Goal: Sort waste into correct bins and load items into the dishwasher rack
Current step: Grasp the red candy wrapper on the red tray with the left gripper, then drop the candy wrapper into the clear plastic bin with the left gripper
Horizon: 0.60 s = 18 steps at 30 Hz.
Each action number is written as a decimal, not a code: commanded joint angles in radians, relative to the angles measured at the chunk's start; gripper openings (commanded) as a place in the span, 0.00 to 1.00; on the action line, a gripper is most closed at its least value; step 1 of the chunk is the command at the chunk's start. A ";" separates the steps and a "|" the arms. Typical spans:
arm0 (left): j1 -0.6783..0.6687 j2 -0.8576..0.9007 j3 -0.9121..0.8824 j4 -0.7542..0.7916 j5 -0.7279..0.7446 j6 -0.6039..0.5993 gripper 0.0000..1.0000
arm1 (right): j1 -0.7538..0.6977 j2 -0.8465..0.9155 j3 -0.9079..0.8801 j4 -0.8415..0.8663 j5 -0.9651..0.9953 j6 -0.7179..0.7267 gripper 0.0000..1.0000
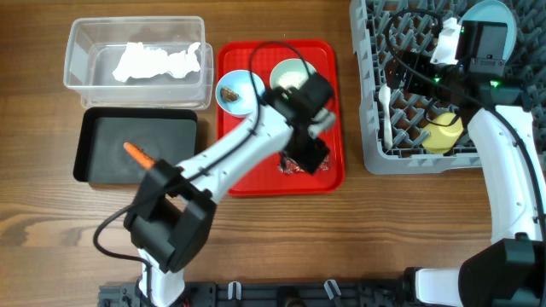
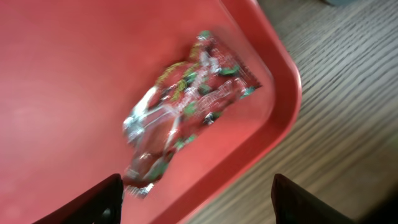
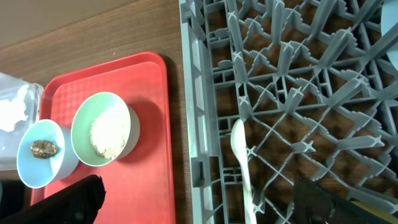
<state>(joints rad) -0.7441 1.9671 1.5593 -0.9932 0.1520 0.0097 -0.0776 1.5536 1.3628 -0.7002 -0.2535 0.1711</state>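
The shiny red wrapper (image 2: 186,118) lies on the flat red tray (image 2: 74,68) near its corner; in the overhead view the wrapper (image 1: 293,166) shows just beside my left gripper (image 1: 307,156). The left gripper (image 2: 196,208) hangs open above it, with nothing between the fingers. My right gripper (image 3: 199,205) is open and empty above the left edge of the grey dishwasher rack (image 3: 292,74), over the white spoon (image 3: 239,155). The rack (image 1: 375,158) also holds a yellow cup (image 1: 444,135) and a light-blue plate (image 1: 495,19).
The clear tub (image 1: 81,81) holds white tissue (image 1: 158,61). An orange carrot piece (image 1: 138,154) lies in the black tray (image 1: 175,141). On the red tray stand a light-blue bowl (image 3: 40,155) with a brown lump and a pale bowl (image 3: 102,127) with rice.
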 commanded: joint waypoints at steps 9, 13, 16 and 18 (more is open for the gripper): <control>-0.013 0.134 -0.163 0.280 -0.221 0.066 0.82 | 0.002 -0.004 0.003 -0.003 0.013 -0.014 1.00; -0.013 0.164 -0.162 0.288 -0.221 0.065 0.73 | 0.002 -0.004 0.003 -0.003 0.013 -0.014 1.00; -0.012 0.163 -0.162 0.297 -0.221 0.042 0.04 | 0.002 -0.004 0.003 -0.003 0.013 -0.014 1.00; -0.010 0.156 -0.148 0.269 -0.222 -0.003 0.04 | 0.002 -0.004 0.003 -0.003 0.014 -0.015 1.00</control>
<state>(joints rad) -0.7597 2.0743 1.4139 -0.6922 -0.0380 0.0471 -0.0776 1.5536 1.3628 -0.7033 -0.2535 0.1711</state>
